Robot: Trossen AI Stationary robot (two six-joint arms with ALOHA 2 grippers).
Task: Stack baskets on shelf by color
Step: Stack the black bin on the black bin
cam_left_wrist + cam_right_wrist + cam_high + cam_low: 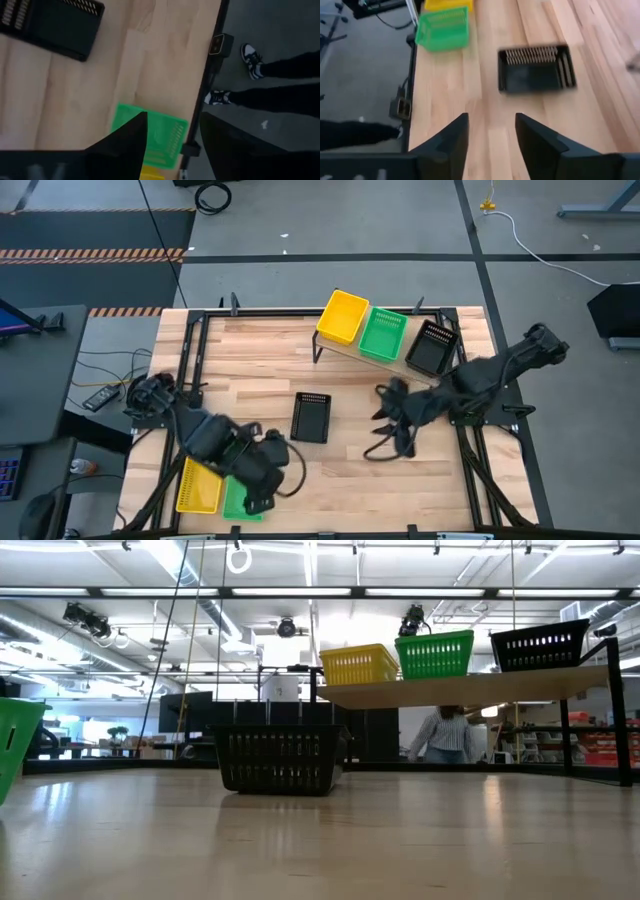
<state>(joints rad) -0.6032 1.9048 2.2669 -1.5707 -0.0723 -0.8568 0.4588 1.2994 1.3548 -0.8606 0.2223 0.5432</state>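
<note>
We've got yellow [342, 317], green [383, 334] and black [432, 347] baskets up on the shelf [345, 348]. One black basket [311, 417] sits mid-table. Our left gripper [172, 145] hangs fingers apart over a green basket [238, 500] beside a yellow one [198, 486] at the near edge. Right gripper [491, 137] is apart too, holding nothing.

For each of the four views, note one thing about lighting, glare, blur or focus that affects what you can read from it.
High view: even light, crisp edges on the shelf.
Low view: ceiling lights glare off the table.
Left wrist view: soft, the green basket slightly smeared.
Right wrist view: the black basket is motion-blurred.
</note>
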